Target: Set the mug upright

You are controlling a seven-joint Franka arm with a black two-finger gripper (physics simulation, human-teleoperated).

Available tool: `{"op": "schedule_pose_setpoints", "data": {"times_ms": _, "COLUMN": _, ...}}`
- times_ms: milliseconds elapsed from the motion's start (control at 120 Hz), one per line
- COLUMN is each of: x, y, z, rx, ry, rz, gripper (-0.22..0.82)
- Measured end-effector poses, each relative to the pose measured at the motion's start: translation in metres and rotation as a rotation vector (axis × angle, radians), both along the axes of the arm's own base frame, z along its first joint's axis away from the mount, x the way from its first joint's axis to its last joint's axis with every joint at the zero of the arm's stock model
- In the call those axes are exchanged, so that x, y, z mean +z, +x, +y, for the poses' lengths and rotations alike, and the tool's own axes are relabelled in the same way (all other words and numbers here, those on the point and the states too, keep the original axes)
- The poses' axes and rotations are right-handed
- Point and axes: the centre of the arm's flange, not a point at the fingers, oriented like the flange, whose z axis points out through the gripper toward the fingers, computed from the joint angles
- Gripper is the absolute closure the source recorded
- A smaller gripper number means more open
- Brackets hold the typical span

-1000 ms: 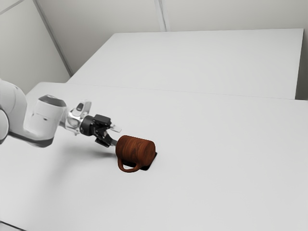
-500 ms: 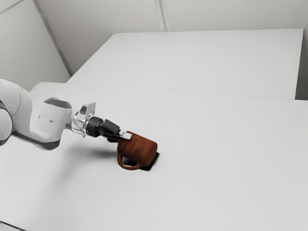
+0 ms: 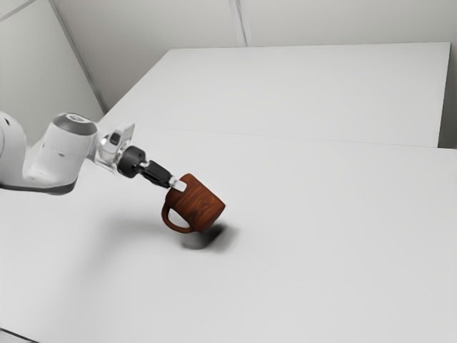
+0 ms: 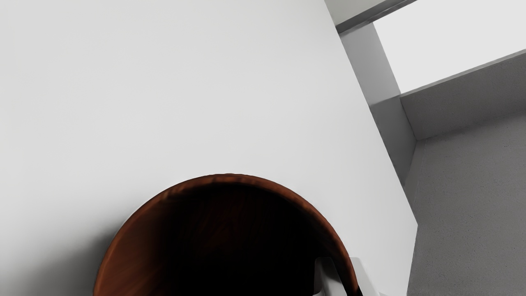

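**Brown wooden mug (image 3: 196,204) hanging aslant above white table (image 3: 321,250)**

The black two-finger gripper (image 3: 178,184) is clamping the mug's wall at the rim (image 4: 230,177), one finger (image 4: 325,277) sitting inside the mouth and the other finger (image 4: 363,271) pressing outside. The mug is hovering over the table's near part, left of centre in the exterior view, with its dark shadow (image 3: 200,241) lying beneath.

The mouth is facing up toward the exterior view's left, where the white arm (image 3: 61,153) is reaching in; the base is pointing down toward the right. This slant is probably following from the sloping gripper, and the rim hold is leaving the base free to meet the table. The curved handle (image 3: 167,216) is hanging on the left, near side, apart from the fingers.

The count is running to one mug, one handle, one gripper, two fingers and one arm. The task is still needing the base turned level, lowered and released; letting go at this slant could be risking a topple.
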Motion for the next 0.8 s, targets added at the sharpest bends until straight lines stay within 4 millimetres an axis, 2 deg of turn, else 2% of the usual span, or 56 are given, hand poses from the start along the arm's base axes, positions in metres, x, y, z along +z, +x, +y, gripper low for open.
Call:
{"op": "schedule_pose_setpoints", "data": {"times_ms": 67, "x": 0.022, "y": 0.007, "z": 0.006, "rx": -0.044, "ry": 0.144, "rz": -0.029, "gripper": 0.78}}
{"op": "schedule_pose_setpoints", "data": {"times_ms": 183, "x": 0.056, "y": 0.009, "z": -0.001, "rx": -0.125, "ry": 0.41, "rz": -0.065, "gripper": 0.78}}
{"op": "schedule_pose_setpoints", "data": {"times_ms": 242, "x": 0.066, "y": 0.01, "z": -0.005, "rx": -0.153, "ry": 0.533, "rz": -0.07, "gripper": 0.78}}
{"op": "schedule_pose_setpoints", "data": {"times_ms": 333, "x": 0.069, "y": 0.015, "z": -0.008, "rx": -0.17, "ry": 0.702, "rz": -0.076, "gripper": 0.78}}
{"op": "schedule_pose_setpoints", "data": {"times_ms": 442, "x": 0.065, "y": 0.022, "z": -0.008, "rx": -0.126, "ry": 0.823, "rz": -0.103, "gripper": 0.79}}
{"op": "schedule_pose_setpoints", "data": {"times_ms": 542, "x": 0.051, "y": 0.022, "z": -0.003, "rx": -0.044, "ry": 0.871, "rz": -0.121, "gripper": 0.79}}
{"op": "schedule_pose_setpoints", "data": {"times_ms": 733, "x": 0.016, "y": 0.007, "z": 0.004, "rx": 0.098, "ry": 0.888, "rz": -0.101, "gripper": 0.78}}
{"op": "schedule_pose_setpoints", "data": {"times_ms": 800, "x": 0.008, "y": 0.002, "z": 0.005, "rx": 0.128, "ry": 0.888, "rz": -0.089, "gripper": 0.75}}
